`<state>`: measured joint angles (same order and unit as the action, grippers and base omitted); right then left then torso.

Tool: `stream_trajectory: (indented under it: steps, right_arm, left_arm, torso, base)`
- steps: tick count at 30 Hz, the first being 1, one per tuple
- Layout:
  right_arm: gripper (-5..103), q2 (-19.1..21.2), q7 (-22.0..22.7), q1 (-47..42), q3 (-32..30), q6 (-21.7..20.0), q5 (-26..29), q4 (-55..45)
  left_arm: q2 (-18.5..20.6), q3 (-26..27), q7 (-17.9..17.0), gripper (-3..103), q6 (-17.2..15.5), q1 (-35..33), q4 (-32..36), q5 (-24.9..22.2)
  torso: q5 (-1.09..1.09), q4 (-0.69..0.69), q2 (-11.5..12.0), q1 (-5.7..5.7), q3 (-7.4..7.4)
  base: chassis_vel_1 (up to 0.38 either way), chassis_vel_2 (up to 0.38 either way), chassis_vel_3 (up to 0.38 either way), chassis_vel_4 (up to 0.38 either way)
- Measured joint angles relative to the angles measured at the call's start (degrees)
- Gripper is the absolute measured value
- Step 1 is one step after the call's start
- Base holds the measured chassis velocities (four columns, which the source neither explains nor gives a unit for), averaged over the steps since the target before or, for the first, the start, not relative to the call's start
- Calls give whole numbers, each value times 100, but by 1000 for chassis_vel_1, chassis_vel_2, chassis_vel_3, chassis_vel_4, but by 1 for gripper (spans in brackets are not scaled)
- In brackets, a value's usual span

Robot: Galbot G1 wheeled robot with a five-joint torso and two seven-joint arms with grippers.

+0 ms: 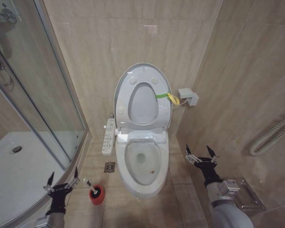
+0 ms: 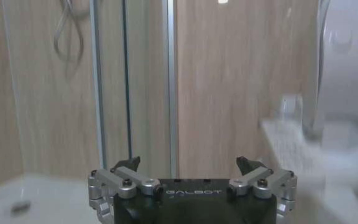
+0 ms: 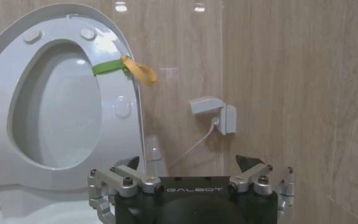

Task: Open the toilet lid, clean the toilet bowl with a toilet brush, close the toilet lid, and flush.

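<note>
The toilet lid stands raised against the wall, and the seat ring is up in front of it. A green-yellow band hangs at the lid's side. Below them the toilet bowl lies uncovered. The toilet brush stands in its red holder on the floor left of the bowl. My left gripper is open, just left of the brush and apart from it. My right gripper is open to the right of the bowl, holding nothing. The right wrist view looks past its gripper at the raised lid.
A glass shower enclosure with a white shower tray fills the left side. A control panel and a floor drain sit left of the toilet. On the right there is a wall socket and a hose.
</note>
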<state>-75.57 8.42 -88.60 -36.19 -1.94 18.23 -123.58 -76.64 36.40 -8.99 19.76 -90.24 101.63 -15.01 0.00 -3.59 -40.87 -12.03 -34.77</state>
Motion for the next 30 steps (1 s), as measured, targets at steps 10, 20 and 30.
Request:
stream_trajectory:
  steps: [10, 20, 30]
  right_arm:
    - [100, 0, 0, 2, 0, 0, 0, 0]
    - [100, 0, 0, 1, 0, 0, 0, 0]
    - [100, 0, 0, 1, 0, 0, 0, 0]
  left_arm:
    - [-8, -168, 351, 103, 389, 718, -1404, 16]
    - [-70, -582, 718, 97, 618, 1207, -2277, -149]
    - [-100, -576, 921, 97, 847, 1488, -3029, -105]
  torso:
    - [1, 0, 0, -2, 0]
    - [1, -1, 0, -2, 0]
    - [1, 0, 0, -2, 0]
  base:
    - [0, 0, 0, 0]
    - [0, 0, 0, 0]
    - [0, 0, 0, 0]
